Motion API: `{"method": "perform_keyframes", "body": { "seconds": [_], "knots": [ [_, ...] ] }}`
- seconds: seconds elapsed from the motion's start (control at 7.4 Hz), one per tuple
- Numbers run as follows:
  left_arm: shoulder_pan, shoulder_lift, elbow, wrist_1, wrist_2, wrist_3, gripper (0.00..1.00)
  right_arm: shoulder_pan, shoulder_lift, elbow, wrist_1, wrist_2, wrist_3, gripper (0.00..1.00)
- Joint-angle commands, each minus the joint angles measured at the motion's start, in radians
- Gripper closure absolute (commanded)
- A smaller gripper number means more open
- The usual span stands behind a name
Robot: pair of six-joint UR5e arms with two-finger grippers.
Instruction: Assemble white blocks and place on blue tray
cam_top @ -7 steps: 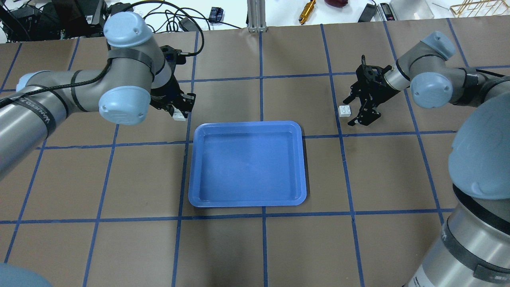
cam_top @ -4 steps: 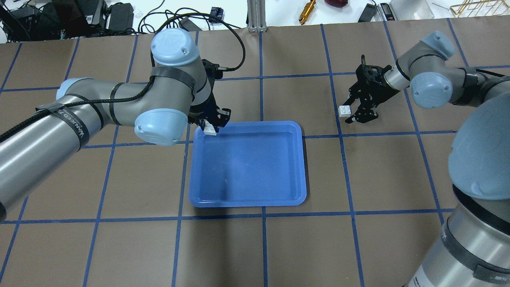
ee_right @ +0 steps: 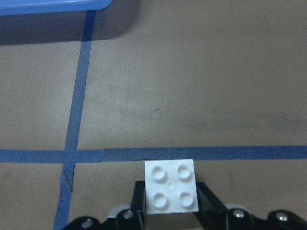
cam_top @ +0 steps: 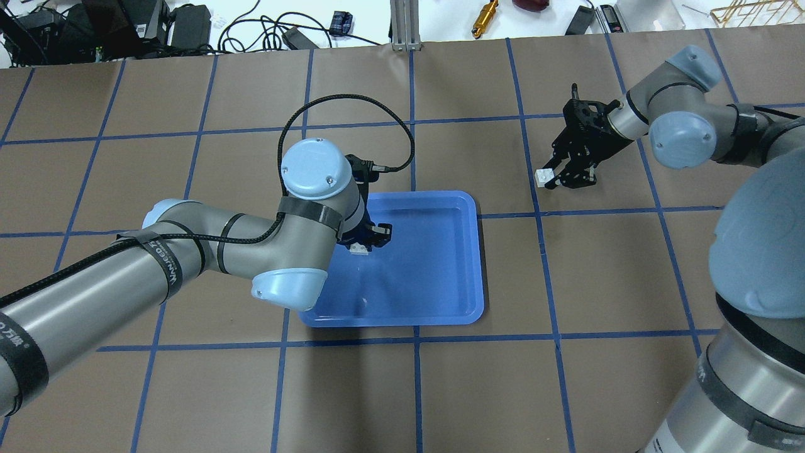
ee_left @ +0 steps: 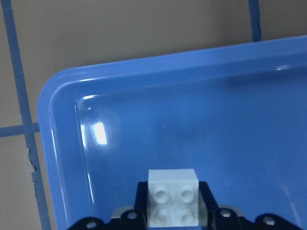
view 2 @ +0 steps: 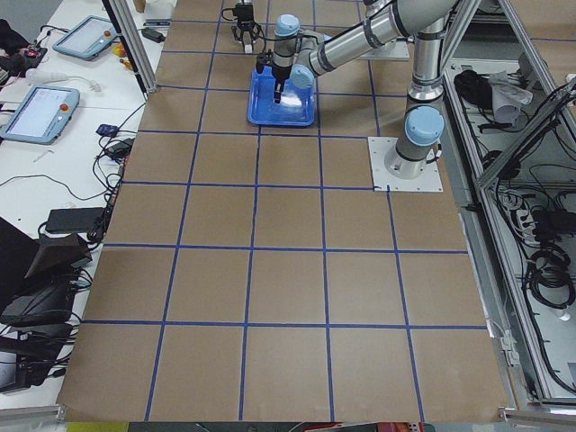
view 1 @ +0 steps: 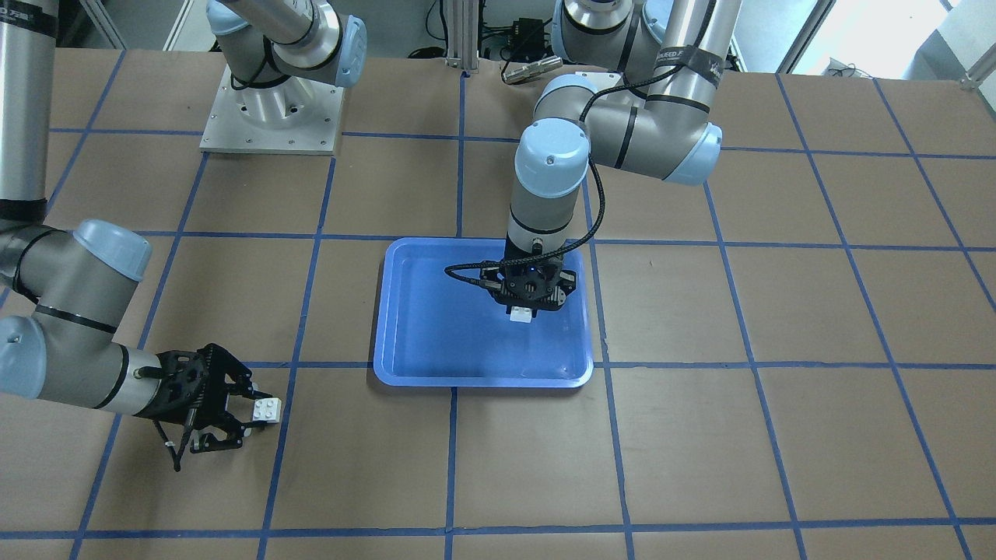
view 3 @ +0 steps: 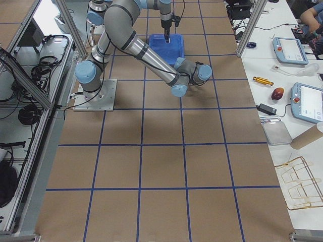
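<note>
My left gripper [cam_top: 363, 245] is shut on a white block [cam_top: 360, 250] and holds it over the blue tray [cam_top: 475, 251], above the tray's left half. The left wrist view shows the studded block [ee_left: 172, 203] between the fingers, with the tray's corner [ee_left: 53, 143] below. From the front, the block [view 1: 520, 315] hangs just above the tray floor [view 1: 420, 327]. My right gripper [cam_top: 553, 179] is closing on the second white block [cam_top: 543, 177] to the right of the tray, over bare brown table. That block also shows in the right wrist view [ee_right: 171, 186] and the front view [view 1: 266, 409].
The brown table has a blue tape grid [cam_top: 539, 214]. Cables [cam_top: 251, 31], a metal post [cam_top: 405, 25] and a brass tool [cam_top: 485, 16] lie beyond the far edge. An arm's base plate [view 1: 272, 109] stands on the robot's side.
My left arm has carried its white block right and toward the robot, from beside the tray to over its floor. My right gripper has begun to close on the other block.
</note>
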Motion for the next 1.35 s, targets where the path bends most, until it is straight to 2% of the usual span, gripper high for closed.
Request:
{"method": "perform_keyframes", "body": {
  "seconds": [0.0,0.27,0.68,0.81,0.95,1.22],
  "knots": [
    [-0.017,-0.018,-0.006,0.014,0.001,-0.005,0.93,0.013,-0.035,-0.003,-0.004,0.003,0.027,1.00],
    [-0.023,-0.021,-0.006,0.013,-0.028,-0.066,0.93,0.049,-0.064,-0.004,-0.022,0.005,0.122,1.00],
    [-0.035,-0.036,-0.007,0.007,-0.057,-0.114,0.93,0.135,-0.139,0.007,-0.024,0.023,0.141,1.00],
    [-0.040,-0.044,-0.006,0.007,-0.057,-0.123,0.93,0.158,-0.145,0.011,-0.022,0.088,0.141,1.00],
    [-0.040,-0.047,-0.004,0.007,-0.057,-0.125,0.92,0.164,-0.159,0.048,-0.024,0.130,0.138,1.00],
    [-0.041,-0.058,-0.004,0.008,-0.059,-0.129,0.86,0.190,-0.223,0.193,-0.124,0.167,0.174,1.00]
  ]
}}
